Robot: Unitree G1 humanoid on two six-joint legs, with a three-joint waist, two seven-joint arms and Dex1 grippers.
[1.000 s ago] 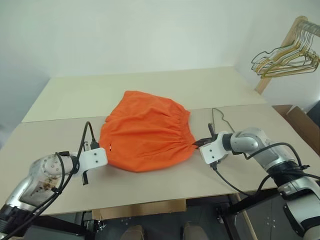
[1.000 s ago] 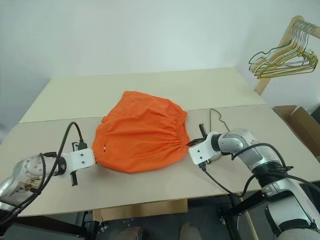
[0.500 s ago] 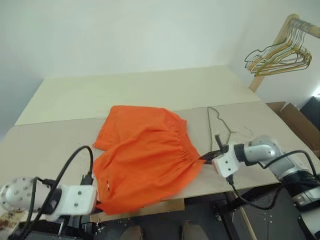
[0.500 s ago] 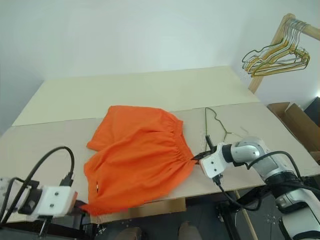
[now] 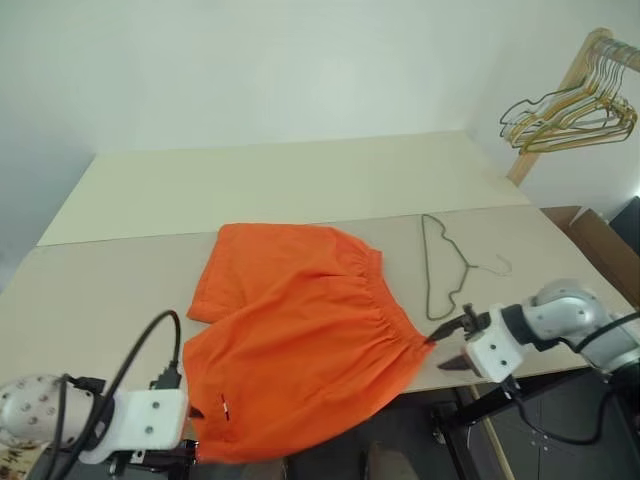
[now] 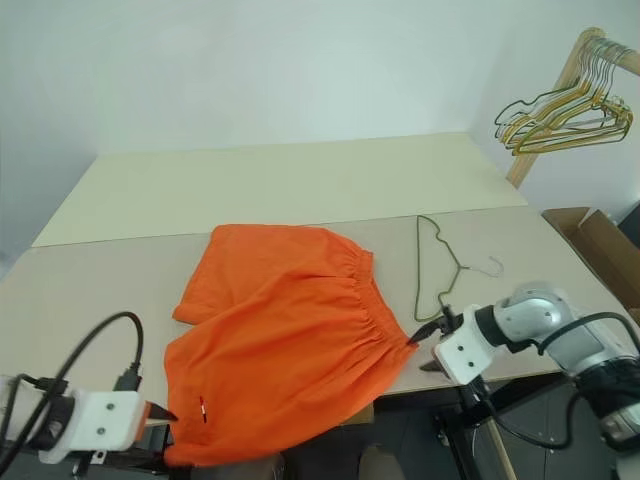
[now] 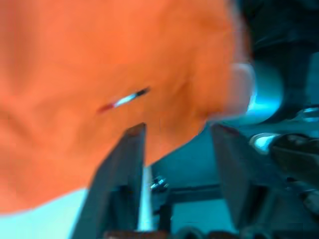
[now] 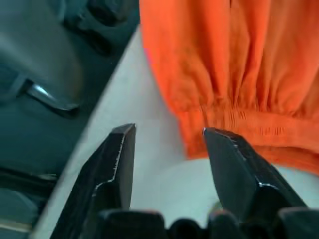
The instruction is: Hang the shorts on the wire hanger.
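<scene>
Shorts (image 5: 300,340) lie flat on table (image 5: 90,280), near edge overhanging. Hanger (image 5: 443,265) just right of them, apart. Left gripper (image 7: 177,144) fingers spread, empty, apparently just off the cloth. Right gripper (image 8: 169,149) likewise parted, empty, beside waistband.

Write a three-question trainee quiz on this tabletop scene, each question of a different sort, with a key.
1. True or false: the wire hanger lies flat on the table, clear of the shorts.
2. What is the right gripper holding? A) the waistband B) the hanger C) nothing
3. Fill in: the near edge of the shorts hangs over the table's ____ edge.

Key
1. True. The hanger lies bare on the table, right of the shorts.
2. C. Its jaws stand open beside the waistband corner, with table showing between them. The left gripper is open too, off the cloth.
3. Front, the edge nearest the robot.
</scene>
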